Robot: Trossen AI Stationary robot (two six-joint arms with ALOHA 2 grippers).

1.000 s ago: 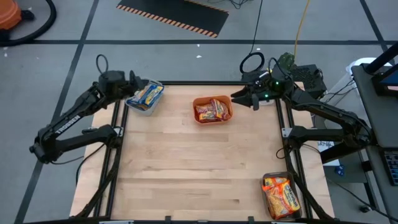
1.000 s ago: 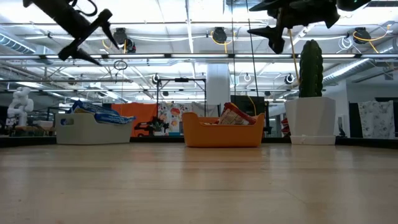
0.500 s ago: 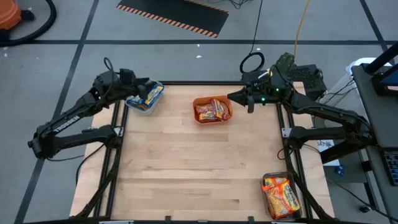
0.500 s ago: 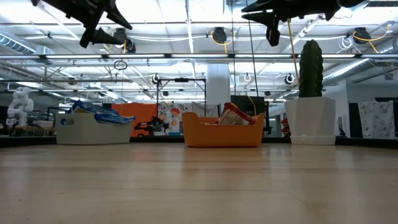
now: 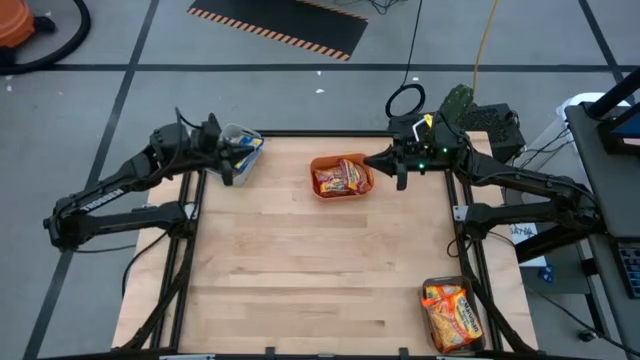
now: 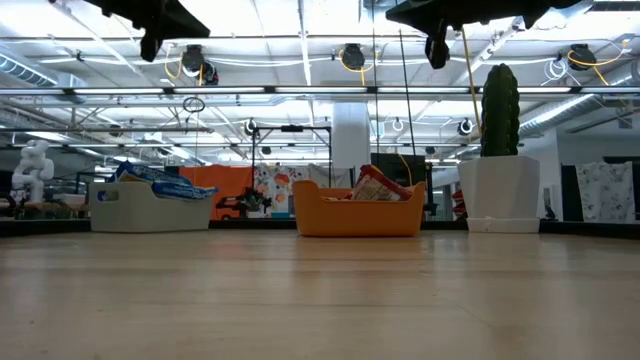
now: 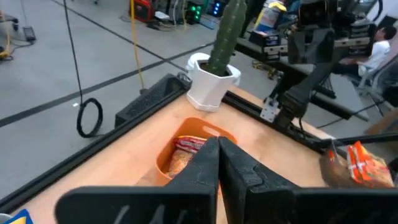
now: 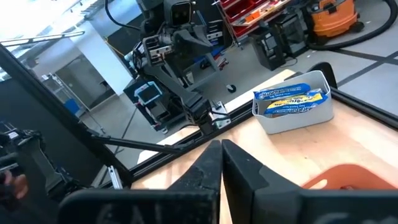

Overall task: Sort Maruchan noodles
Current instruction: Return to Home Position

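No loose packet lies between the arms; every Maruchan packet in view already sits in a bin, so I judge there is nothing for either arm to reach for and the coming move is only a withdrawal.

The left gripper (image 5: 230, 162) hangs high over the grey plastic bin (image 8: 295, 118) at the far left corner of the light wooden surface (image 5: 320, 270). The blue and yellow packets (image 8: 291, 98) sit directly below it, lying lengthwise along the bin. Its jaws are pressed together on nothing.

The right gripper (image 5: 372, 160) hangs high just beside the orange plastic bin (image 5: 313, 178) at the middle of the far edge. Its jaws are also pressed together and empty, pointing toward the red packets (image 5: 342, 177) heaped inside.

The clear plastic bin (image 5: 445, 284) at the near right corner holds orange packets (image 5: 450, 312), well apart from both arms.

A white pot with a green cactus (image 6: 500, 200) stands at the far right corner, near the right arm, which should pull back clear of it.
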